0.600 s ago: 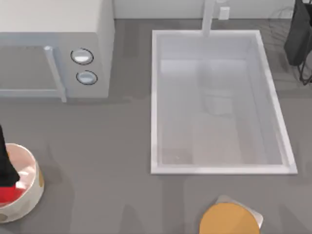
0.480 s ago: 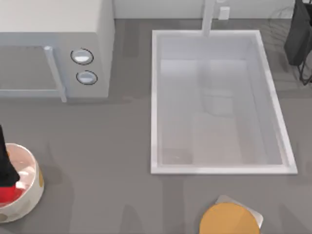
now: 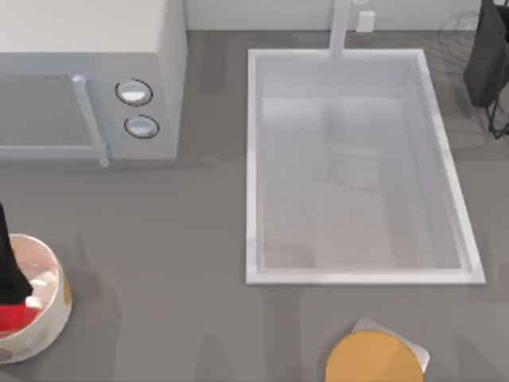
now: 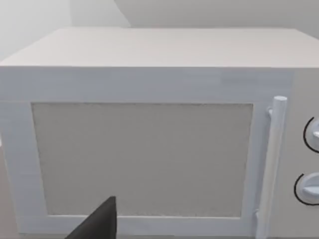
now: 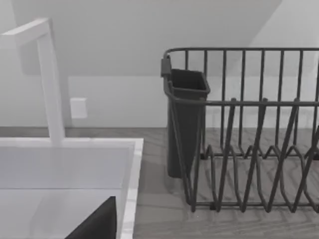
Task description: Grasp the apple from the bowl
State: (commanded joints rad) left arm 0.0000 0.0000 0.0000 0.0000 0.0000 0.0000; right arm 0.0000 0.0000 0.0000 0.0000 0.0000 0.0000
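since the earlier frames the apple (image 3: 16, 317) has stayed still inside the bowl (image 3: 49, 318), and the dark left gripper (image 3: 9, 274) above it has stayed in place too. that gripper sits at the table's near-left edge, over the bowl and the red fruit; whether its fingers are closed cannot be told. the left wrist view faces the white microwave (image 4: 149, 134), which stands far-left. right of it lies the sink (image 3: 358, 167) with its faucet (image 5: 47, 79). an orange disc (image 3: 372, 360) rests at the near edge. the right wrist view faces a dark dish rack (image 5: 244, 129) at far right.
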